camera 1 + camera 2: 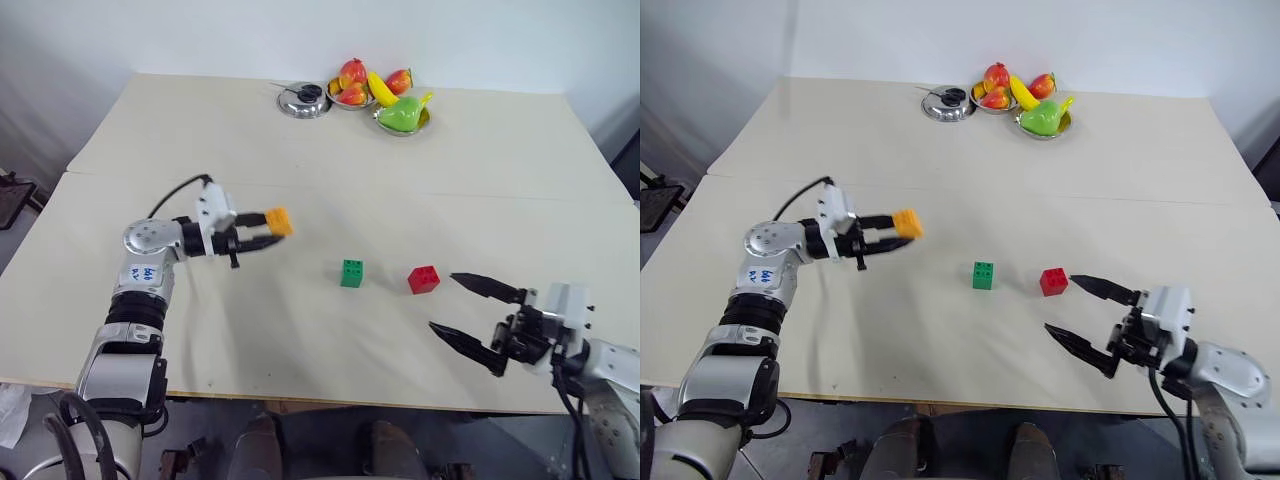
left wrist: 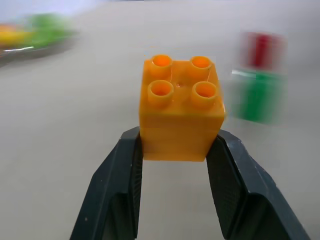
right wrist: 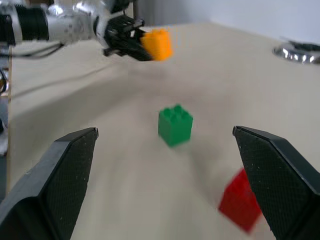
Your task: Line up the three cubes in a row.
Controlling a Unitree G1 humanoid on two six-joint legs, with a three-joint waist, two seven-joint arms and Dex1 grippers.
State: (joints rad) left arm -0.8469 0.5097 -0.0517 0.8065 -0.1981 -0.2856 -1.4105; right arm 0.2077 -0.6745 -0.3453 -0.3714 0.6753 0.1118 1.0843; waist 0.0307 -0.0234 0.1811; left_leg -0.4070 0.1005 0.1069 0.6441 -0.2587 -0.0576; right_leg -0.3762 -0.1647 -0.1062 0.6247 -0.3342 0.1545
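My left gripper [image 1: 268,226] pinches the orange-yellow cube [image 1: 279,221] by its smooth sides, left of the green cube [image 1: 352,273]. It looks light, rigid and probably slippery. The right gripper [image 1: 470,313] gapes empty near the red cube [image 1: 423,279].

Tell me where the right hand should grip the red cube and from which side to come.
Grip the red cube across two opposite flat side walls, below the studded top. It sits upright on the table, apart from the green cube. The right hand, open, is nearest its right side, so coming from there looks easiest.
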